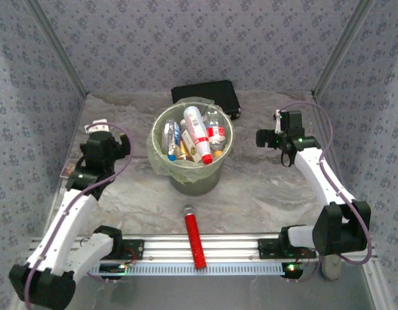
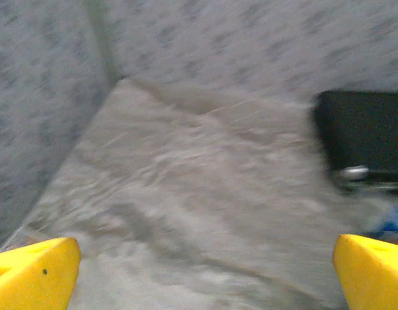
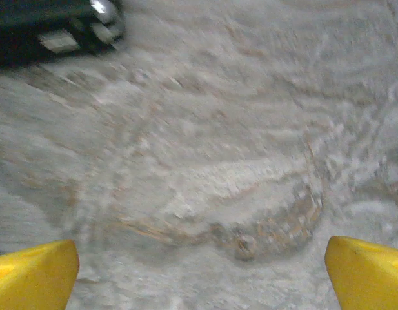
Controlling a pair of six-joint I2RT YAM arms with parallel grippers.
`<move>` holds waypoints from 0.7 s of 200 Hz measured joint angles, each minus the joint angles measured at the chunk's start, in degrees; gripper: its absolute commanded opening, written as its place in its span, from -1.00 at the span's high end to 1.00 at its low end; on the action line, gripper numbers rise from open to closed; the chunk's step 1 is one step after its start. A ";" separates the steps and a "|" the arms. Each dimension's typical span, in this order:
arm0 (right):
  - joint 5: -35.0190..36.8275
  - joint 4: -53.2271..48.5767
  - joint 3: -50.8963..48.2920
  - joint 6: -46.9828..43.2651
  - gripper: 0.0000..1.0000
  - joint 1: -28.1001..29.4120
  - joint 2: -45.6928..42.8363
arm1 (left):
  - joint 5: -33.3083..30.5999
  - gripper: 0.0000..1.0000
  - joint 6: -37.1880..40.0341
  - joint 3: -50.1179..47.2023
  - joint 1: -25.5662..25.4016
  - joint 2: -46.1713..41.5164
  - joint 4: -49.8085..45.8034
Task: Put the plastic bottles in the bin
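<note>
In the bin point(image 1: 192, 182) sit all the bottles point(image 1: 196, 129) in sight, with both arms standing off empty.
The bottles are heaped upright and slanted inside the liner, so the job looks finished. Left of the bin, the left end effector point(image 1: 99, 132) is spread wide around nothing. Right of the bin, the right end effector point(image 1: 276, 131) gapes the same, likely because nothing is left to pick. Behind the bin lies a black case point(image 1: 208, 97). In front of it, a red cylinder point(image 1: 195, 237), no bottle, rests on the bench point(image 1: 269, 187).
</note>
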 measured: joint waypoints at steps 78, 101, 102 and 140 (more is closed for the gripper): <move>5.70 23.91 -19.02 0.13 -1.00 -3.08 3.45 | 3.15 -1.00 4.35 -23.98 11.47 4.87 26.36; 6.93 31.54 -22.38 0.13 -1.00 -3.08 5.14 | 5.55 -1.00 5.31 -27.19 13.00 8.31 36.26; 6.93 31.76 -22.47 0.13 -1.00 -3.08 5.18 | 5.60 -1.00 5.31 -27.30 13.05 8.39 36.50; 8.74 41.09 -24.39 -0.50 -1.00 -3.08 7.69 | 8.35 -1.00 5.31 -29.22 16.24 16.00 47.06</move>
